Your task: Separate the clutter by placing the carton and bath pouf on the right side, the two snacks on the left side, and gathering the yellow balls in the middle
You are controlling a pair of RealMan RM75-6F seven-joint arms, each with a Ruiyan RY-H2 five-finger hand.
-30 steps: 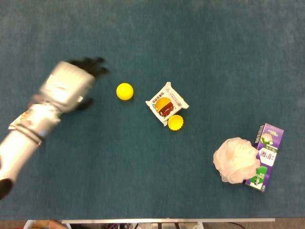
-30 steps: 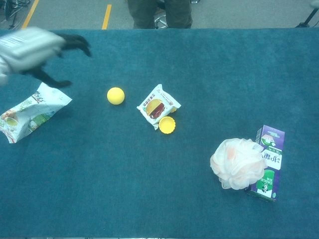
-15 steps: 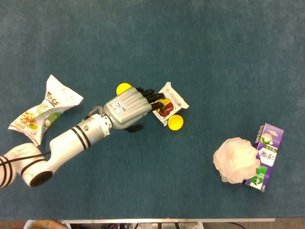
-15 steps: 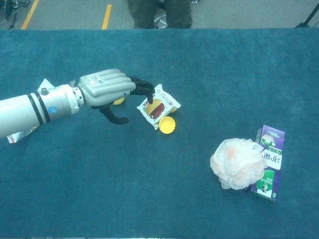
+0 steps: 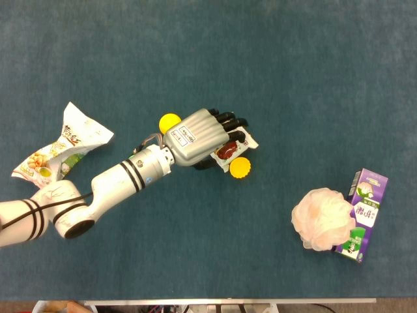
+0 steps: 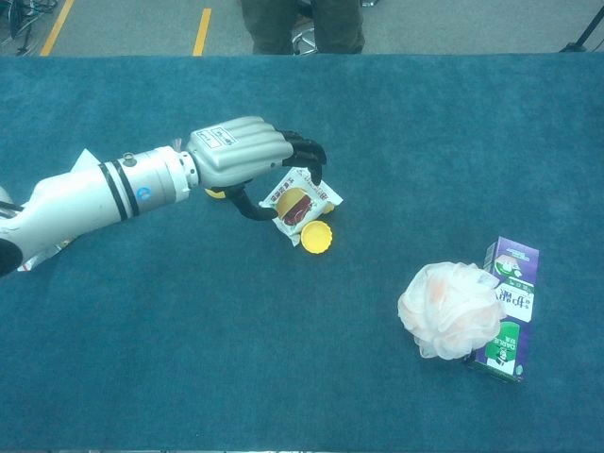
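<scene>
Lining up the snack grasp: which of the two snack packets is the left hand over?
The small burger-print packet in the middle, beside a yellow ball. The left hand arches over it; the larger bag lies apart at the far left.

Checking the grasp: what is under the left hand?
The left hand arches over the small snack packet, covering most of it in the head view. Actual contact cannot be seen. One yellow ball shows behind the hand.

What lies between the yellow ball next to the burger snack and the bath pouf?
Only bare blue table cloth lies between the yellow ball and the bath pouf; both views show it.
</scene>
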